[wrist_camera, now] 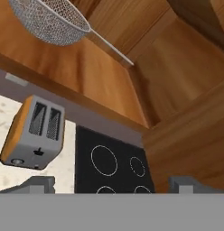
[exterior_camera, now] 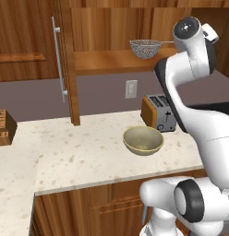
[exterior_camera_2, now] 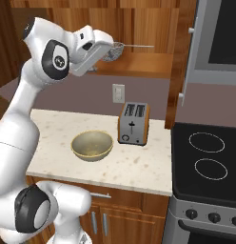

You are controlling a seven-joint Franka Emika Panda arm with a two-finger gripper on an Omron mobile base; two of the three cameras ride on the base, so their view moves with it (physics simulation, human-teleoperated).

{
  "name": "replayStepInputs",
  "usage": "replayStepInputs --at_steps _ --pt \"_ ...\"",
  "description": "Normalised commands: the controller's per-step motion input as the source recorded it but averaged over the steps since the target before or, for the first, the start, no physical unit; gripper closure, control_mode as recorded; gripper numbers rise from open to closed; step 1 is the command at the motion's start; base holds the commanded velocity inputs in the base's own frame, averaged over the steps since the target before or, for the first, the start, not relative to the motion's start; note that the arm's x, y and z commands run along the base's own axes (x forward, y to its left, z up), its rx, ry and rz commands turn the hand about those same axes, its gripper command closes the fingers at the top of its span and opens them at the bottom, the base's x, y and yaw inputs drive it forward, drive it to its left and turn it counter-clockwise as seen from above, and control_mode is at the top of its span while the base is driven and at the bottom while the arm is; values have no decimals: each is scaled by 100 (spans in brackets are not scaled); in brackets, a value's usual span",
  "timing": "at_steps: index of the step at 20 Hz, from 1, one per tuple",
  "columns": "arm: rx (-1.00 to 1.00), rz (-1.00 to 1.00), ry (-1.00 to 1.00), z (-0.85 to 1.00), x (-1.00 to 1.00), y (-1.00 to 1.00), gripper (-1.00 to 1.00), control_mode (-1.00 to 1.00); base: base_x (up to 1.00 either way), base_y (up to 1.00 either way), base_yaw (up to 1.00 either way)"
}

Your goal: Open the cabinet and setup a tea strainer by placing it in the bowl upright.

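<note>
Your gripper point(wrist_camera: 111, 185) jaws: apart, empty | round grey metal mesh tea strainer point(wrist_camera: 49, 21): 11 o'clock on reddish-brown wooden cabinet point(wrist_camera: 100, 76) shelf | olive-tan ceramic bowl point(exterior_camera: 143, 140): on counter

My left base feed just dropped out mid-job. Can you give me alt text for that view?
The cabinet stands open, the tea strainer upright on its shelf, with the white arm raised beside it at right. Below, the empty bowl sits on the speckled counter in front of a toaster.

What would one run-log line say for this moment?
cabinet: open | tea strainer: on shelf | bowl: on counter, empty | gripper: open, near strainer
</note>
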Motion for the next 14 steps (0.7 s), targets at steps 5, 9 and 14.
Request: replayStepInputs --at_steps 5,9,14 --pt "13 19 0 2 40 -1 -100 -100 0 0 0" --pt "7 16 0 0 30 -7 -100 -100 0 0 0" --pt "0 13 0 -7 39 -14 -100 -100 0 0 0"
